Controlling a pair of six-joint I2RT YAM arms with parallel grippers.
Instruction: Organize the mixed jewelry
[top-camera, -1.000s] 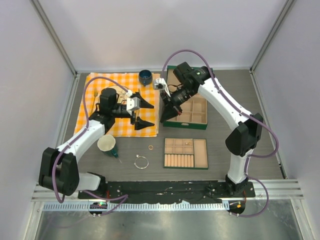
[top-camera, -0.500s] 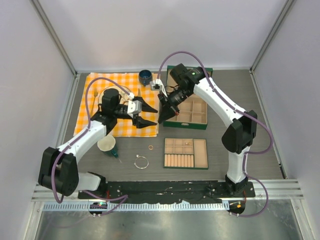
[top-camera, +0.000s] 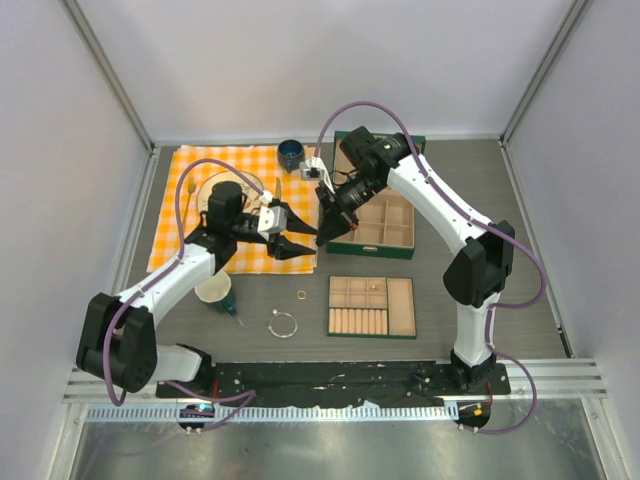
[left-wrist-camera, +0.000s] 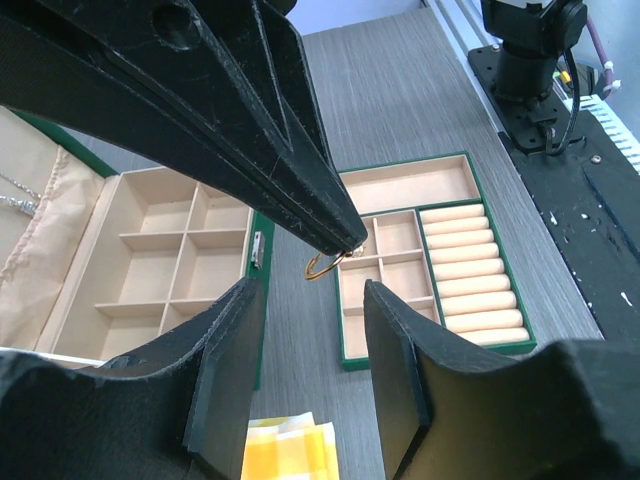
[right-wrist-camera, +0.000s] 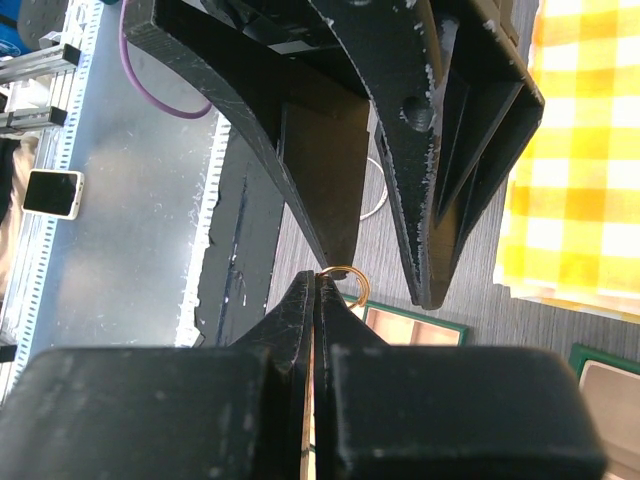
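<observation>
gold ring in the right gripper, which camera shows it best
Right wrist: the ring hangs in plain sight at the shut right gripper's tips. Left wrist shows it too, partly behind that gripper's tip. From the top it is too small to make out.

Brightly and evenly lit from overhead in all three views, in diffuse white light. Only faint, soft shadows beneath the arms on the grey table (top-camera: 535, 190); dull sheen along the metal sill (top-camera: 330, 450). Sharp from above, slightly bowed toward the corners. Left wrist view: dark and soft-edged at the left gripper (left-wrist-camera: 312, 288), crisp at the tray (left-wrist-camera: 410, 188). Right wrist view: blurred and near black at the right gripper (right-wrist-camera: 318, 280), glinting on the small gold ring (right-wrist-camera: 345, 278), washed pale on the checked cloth (right-wrist-camera: 590, 150).
</observation>
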